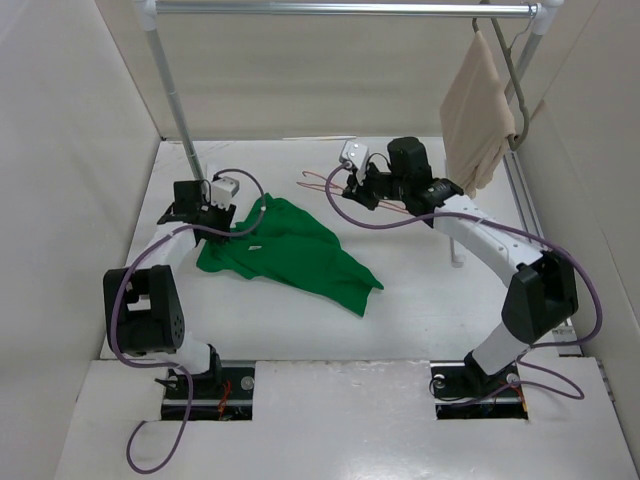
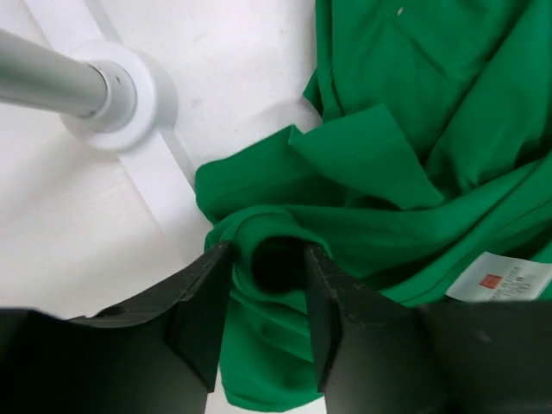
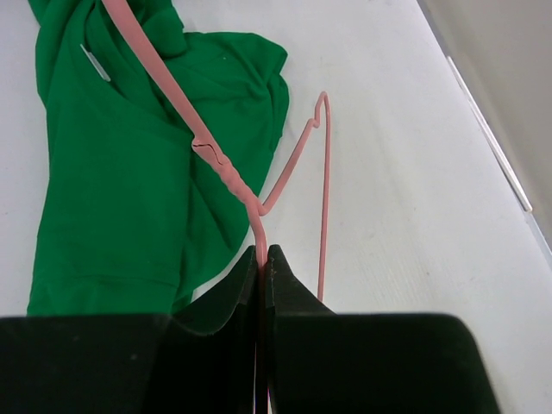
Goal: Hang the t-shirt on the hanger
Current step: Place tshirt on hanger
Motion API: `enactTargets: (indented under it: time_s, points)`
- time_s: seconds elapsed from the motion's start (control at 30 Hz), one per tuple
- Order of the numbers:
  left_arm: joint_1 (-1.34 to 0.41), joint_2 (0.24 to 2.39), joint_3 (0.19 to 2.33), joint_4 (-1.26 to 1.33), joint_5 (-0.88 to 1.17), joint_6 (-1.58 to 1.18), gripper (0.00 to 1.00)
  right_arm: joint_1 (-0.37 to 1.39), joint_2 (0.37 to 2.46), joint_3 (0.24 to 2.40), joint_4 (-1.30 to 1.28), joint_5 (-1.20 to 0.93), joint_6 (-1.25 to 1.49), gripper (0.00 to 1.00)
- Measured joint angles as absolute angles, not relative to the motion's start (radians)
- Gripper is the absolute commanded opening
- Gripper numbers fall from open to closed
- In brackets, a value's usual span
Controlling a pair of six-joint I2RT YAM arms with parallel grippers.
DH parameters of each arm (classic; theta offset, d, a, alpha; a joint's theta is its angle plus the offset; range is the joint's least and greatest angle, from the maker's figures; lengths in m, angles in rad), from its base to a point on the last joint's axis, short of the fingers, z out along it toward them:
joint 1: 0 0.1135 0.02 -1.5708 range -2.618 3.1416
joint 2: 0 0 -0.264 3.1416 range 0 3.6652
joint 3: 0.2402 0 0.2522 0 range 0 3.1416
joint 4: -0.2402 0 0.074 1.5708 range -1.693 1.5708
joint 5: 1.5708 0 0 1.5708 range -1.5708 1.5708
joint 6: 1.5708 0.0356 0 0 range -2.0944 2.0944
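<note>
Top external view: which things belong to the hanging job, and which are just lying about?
Job: green t-shirt; pink wire hanger; left gripper, jaws closing on the t-shirt; right gripper, jaws shut on the hanger.
Lying about: beige cloth on a grey hanger; metal clothes rail.

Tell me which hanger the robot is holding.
The thin pink wire hanger, pinched in the right gripper; the grey hanger hangs on the rail with beige cloth.

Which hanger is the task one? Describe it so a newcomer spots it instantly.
On the white table, look mid-back, just right of the green t-shirt, where the right gripper pinches a wire. That is the hanger: thin, pale pink, bare. The grey hanger, thicker, hangs from the rail at back right carrying beige cloth.
</note>
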State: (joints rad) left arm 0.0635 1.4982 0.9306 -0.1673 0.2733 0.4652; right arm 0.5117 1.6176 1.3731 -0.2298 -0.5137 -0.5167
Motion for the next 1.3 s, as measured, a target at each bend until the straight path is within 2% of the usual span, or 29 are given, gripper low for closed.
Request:
enactTargets:
  time_s: [0.3,0.47,0.77,1.0,1.3]
  points:
    - [0.062,1.517,0.893,-0.155,0.208,0.513,0.0,0.517,1.618,1.38,-0.263,-0.508,-0.531,0.0]
    - [0.063,1.518,0.921,-0.206,0.236,0.539,0.0,0.528,1.611,1.38,-0.295,-0.521,-0.557,0.0]
    - [0.022,1.524,1.227,-0.463,0.393,0.599,0.0,0.601,1.509,1.379,-0.345,-0.746,-0.633,0.0]
    - [-0.077,1.521,1.237,-0.571,0.438,0.597,0.0,0.65,1.607,1.393,-0.254,-0.902,-0.619,0.0]
    - [-0.096,1.504,1.225,-0.627,0.429,0.599,0.0,0.663,1.728,1.407,-0.177,-0.831,-0.526,0.0]
